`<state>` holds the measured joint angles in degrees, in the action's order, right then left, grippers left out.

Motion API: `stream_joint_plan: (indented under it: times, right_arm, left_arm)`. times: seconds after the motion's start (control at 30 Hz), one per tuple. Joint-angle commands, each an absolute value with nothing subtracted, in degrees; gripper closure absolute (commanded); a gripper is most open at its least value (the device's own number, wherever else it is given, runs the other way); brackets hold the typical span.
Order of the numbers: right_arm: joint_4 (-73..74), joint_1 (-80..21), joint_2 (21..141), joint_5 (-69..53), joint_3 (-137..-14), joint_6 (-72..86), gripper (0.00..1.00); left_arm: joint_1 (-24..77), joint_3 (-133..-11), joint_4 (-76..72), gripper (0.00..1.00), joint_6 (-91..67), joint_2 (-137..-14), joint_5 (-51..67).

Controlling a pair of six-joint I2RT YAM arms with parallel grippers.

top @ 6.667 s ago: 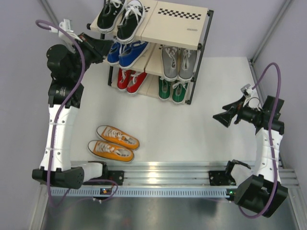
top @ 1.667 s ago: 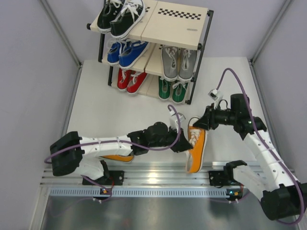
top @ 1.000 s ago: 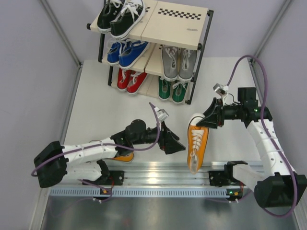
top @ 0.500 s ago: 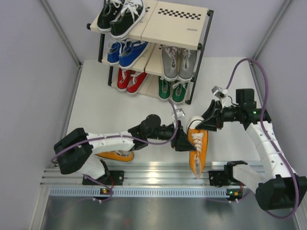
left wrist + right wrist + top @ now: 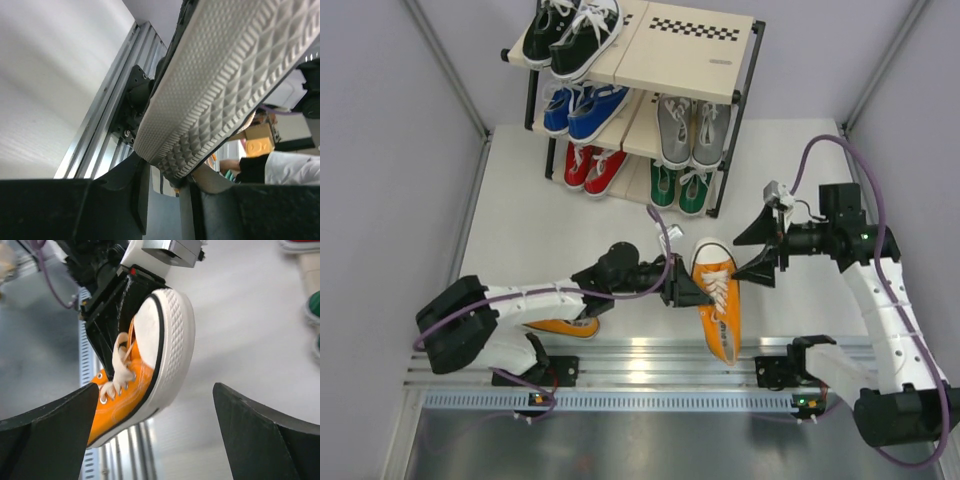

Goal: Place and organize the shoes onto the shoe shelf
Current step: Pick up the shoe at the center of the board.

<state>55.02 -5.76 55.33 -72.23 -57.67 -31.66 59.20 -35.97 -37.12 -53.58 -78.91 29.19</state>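
Crosswise, the orange shoe (image 5: 720, 310) hangs clamped in the left tool (image 5: 688, 291), with the right tool (image 5: 757, 252) gaping just beside its toe.
The left tool pinches the shoe by its side edge, the sole showing above that tool's fingers in its wrist view, apparently clear of the table (image 5: 620, 215). The shoe's long axis runs heel toward the arm bases and toe toward the shelf (image 5: 690, 60), so it lies square across the right tool's reach. That tool faces the left one from the shoe's other side, jaws spread wide and holding nothing, the toe cap straight ahead of it. The shelf's free top half lies beyond the right tool, the nearer arm, so it likely takes the shoe. The mate (image 5: 560, 326) lies on the table behind the left tool.
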Motion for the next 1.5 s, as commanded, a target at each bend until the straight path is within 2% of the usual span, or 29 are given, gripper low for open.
stream_joint_plan:
  times: [0.0, 0.2, 0.5, 0.83, 1.07, 1.13, 1.17, 1.23, 1.27, 1.33, 1.37, 1.4, 1.47]
  right_arm:
    - [64.4, -6.3, 53.9, -63.4, -65.0, -45.0, 0.03]
    - [69.0, -10.4, 48.9, -57.1, -64.5, -48.4, 0.01]
    - [55.3, -26.5, 48.4, -39.6, -61.5, -28.8, 0.01]
    - [51.0, -30.1, 52.6, -31.2, -60.2, -23.8, 0.05]
    - [48.0, -30.6, 53.3, -29.8, -57.8, -21.5, 0.09]
    - [47.6, -30.6, 53.5, -30.4, -57.7, -20.9, 0.16]
    - [47.5, -30.6, 53.7, -31.1, -57.7, -20.8, 0.29]
    - [47.5, -30.6, 54.4, -33.0, -58.1, -20.7, 0.44]
    - [47.7, -30.5, 54.7, -33.6, -58.2, -20.7, 0.56]
    - [48.1, -30.4, 55.0, -35.2, -58.8, -20.7, 0.73]
    - [48.3, -30.1, 55.0, -35.9, -59.1, -20.7, 0.88]
    - [48.5, -29.9, 54.8, -36.5, -59.3, -20.6, 0.98]
    - [48.8, -28.7, 54.5, -38.9, -59.9, -20.4, 1.00]
  left_arm:
    - [55.7, -34.0, -43.5, 1.00, -61.0, -71.4, 25.9]
    - [54.8, -30.7, -38.4, 1.00, -64.9, -65.5, 18.8]
    - [54.8, -34.1, -38.5, 1.00, -68.8, -68.7, 15.1]
    - [55.3, -36.8, -38.5, 1.00, -68.8, -70.3, 13.2]
    - [55.6, -36.0, -38.8, 1.00, -68.5, -68.9, 10.5]
    - [55.7, -35.9, -39.1, 1.00, -68.4, -68.8, 9.9]
    - [55.8, -35.9, -39.2, 1.00, -68.6, -68.8, 9.8]
    - [55.7, -35.8, -40.4, 1.00, -68.7, -68.8, 9.7]
    - [55.8, -35.8, -41.0, 1.00, -68.7, -68.8, 9.8]
    - [55.8, -35.8, -41.0, 1.00, -68.7, -68.8, 9.7]
    - [55.8, -35.8, -41.0, 1.00, -68.6, -68.6, 9.8]
    - [55.9, -35.6, -41.0, 1.00, -68.2, -68.6, 9.8]
    - [55.8, -35.2, -41.2, 1.00, -68.1, -68.4, 9.8]
